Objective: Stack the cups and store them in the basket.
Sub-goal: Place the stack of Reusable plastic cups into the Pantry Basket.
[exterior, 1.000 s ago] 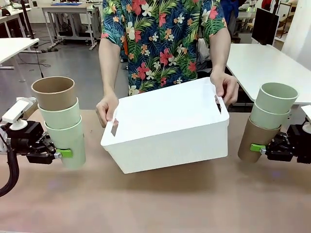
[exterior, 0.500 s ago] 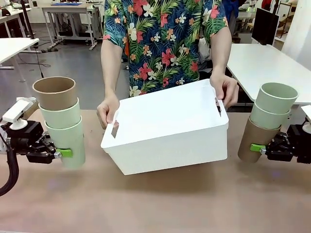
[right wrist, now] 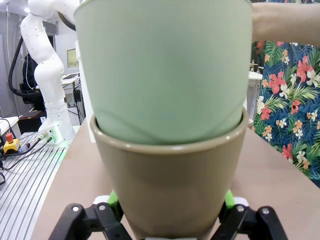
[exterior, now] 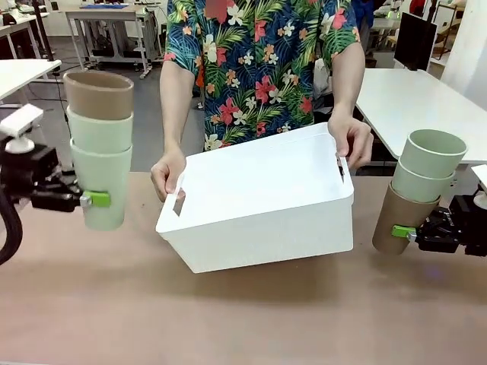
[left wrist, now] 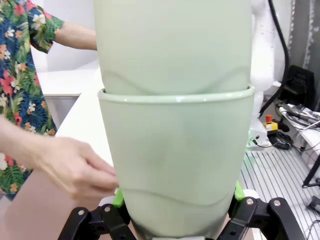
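Brown tabletop [exterior: 243, 319] spreads across the near ground, and behind it a person in a floral shirt [exterior: 259, 68] stands at the far side, with white tables [exterior: 411, 99] farther back. Both of the person's hands [exterior: 167, 171] hold the white basket [exterior: 266, 236] by its short ends at the far middle of the table, tilted so its left end sits lower. Whether it touches the table cannot be told. At the far left, the left gripper [exterior: 95, 199] is clamped on the lowest cup of the left stack [exterior: 103, 152], held upright off the table: two mint cups with a tan one nested on top. At the right edge, the right gripper [exterior: 403, 232] grasps the tan bottom cup of the right stack [exterior: 418, 190], which leans right and carries two mint cups nested inside it. The left wrist view adds green pads [left wrist: 118, 197] pressed on either side of the mint cup, and a hand of the person close by at the left. The right wrist view shows pads flanking the tan cup and a white arm [right wrist: 47, 75] farther off.
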Controlling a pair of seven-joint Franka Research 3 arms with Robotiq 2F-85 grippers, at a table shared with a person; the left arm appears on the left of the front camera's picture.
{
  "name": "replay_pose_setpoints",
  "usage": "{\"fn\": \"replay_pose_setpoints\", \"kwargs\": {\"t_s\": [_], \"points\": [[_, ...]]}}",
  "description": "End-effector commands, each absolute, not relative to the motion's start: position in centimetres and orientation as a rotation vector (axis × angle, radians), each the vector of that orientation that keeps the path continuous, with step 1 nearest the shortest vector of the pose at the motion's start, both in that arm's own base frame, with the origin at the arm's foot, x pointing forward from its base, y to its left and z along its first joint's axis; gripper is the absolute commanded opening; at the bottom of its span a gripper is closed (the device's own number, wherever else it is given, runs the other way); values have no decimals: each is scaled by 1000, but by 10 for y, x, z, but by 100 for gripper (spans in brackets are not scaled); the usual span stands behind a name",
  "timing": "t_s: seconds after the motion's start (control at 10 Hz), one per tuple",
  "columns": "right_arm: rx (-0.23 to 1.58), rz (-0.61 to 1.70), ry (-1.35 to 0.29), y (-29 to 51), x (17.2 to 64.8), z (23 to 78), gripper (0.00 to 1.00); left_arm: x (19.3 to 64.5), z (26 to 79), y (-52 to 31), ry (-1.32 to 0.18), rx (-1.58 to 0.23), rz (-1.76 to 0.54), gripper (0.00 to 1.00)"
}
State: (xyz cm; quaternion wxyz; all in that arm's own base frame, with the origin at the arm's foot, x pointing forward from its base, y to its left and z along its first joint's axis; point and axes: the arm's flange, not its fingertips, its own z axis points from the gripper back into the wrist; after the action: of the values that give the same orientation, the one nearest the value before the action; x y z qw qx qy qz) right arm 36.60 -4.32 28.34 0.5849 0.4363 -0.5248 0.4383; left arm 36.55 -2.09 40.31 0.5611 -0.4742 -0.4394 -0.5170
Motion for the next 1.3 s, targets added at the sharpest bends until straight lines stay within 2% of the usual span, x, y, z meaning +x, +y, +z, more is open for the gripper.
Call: {"fn": "replay_pose_setpoints", "kwargs": {"t_s": [0.0,0.4,0.7,1.2], "points": [[1011,1033,-1233,-43,367,287,85,365,448,-57,-951,-1058,-1235,85],[1011,1033,-1233,-43,367,287,85,376,508,-140,-791,-865,-1316,85],[1011,1033,-1233,-43,367,287,85,395,512,-199,-661,-761,-1365,85],[1011,1033,-1233,-43,367,287,85,424,486,-269,-520,-600,-1419,85]]}}
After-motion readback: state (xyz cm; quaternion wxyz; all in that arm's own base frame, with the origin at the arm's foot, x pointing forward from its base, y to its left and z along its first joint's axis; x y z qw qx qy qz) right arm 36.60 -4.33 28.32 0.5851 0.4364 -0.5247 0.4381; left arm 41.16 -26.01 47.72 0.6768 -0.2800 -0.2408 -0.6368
